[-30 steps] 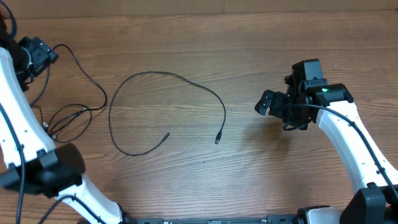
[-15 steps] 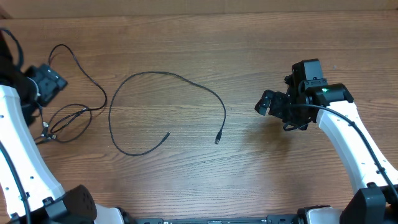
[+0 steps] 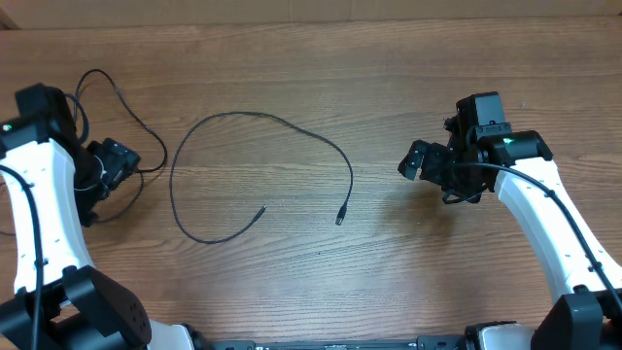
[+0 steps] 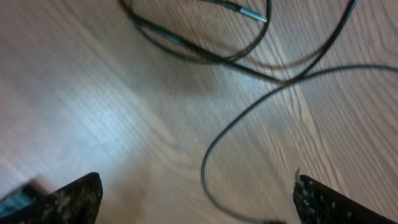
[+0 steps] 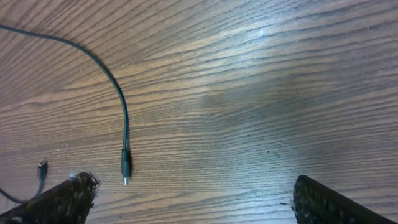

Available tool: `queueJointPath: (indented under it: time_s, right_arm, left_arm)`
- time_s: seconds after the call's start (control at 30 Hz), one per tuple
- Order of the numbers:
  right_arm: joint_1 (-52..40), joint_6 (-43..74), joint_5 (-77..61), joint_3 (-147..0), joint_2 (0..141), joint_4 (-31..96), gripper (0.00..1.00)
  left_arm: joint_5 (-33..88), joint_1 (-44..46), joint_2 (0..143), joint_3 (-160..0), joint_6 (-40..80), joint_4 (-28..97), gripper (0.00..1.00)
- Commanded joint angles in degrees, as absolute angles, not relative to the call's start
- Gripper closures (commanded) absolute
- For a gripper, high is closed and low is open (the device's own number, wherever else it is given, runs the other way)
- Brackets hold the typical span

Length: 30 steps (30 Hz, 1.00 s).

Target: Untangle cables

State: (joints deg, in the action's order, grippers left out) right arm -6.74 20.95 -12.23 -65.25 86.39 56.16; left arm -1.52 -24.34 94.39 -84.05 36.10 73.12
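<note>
One thin black cable (image 3: 172, 190) lies as an open loop in the middle of the table, its two plug ends (image 3: 340, 216) a little apart. More cables (image 3: 132, 117) are bunched at the left. My left gripper (image 3: 115, 160) hovers over that bunch, open. In the left wrist view a curved cable (image 4: 204, 168) runs between the fingertips (image 4: 74, 199) untouched, with crossed cables and a metal tip (image 4: 252, 14) beyond. My right gripper (image 3: 416, 163) is open to the right of the loop. Its wrist view shows the loop's plug end (image 5: 124, 165) lying ahead of the left fingertip (image 5: 62, 199).
The wooden table (image 3: 292, 282) reaches a pale wall edge at the back. A second small plug (image 5: 40, 168) shows at the left of the right wrist view. Thick black wires run along both white arms.
My left arm has swung from the far left edge rightward, over the bunched cables, and its jaws have widened. The right arm and the middle loop have not moved.
</note>
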Motion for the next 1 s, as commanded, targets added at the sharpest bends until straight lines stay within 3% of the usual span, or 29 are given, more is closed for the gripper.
queueJointPath:
  time_s: [0.0, 0.17, 0.47, 0.97]
  right_arm:
    - [-6.6, 20.9, -12.5, -66.0, 84.9, 55.8, 0.0]
    - [-6.6, 20.9, -12.5, -66.0, 84.9, 55.9, 0.0]
    - [-6.6, 20.9, -12.5, -66.0, 84.9, 55.9, 0.0]
    - [-6.6, 20.9, -12.5, -66.0, 84.9, 55.9, 0.0]
  left_arm:
    - [-1.5, -24.0, 93.8, -78.5, 37.5, 66.8, 0.03]
    - [-1.5, -24.0, 94.3, -73.7, 39.5, 58.9, 0.03]
    - [-4.0, -24.0, 94.5, -69.1, 41.2, 48.4, 0.13]
    - [-9.8, -24.0, 94.5, -69.1, 41.2, 46.6, 0.18]
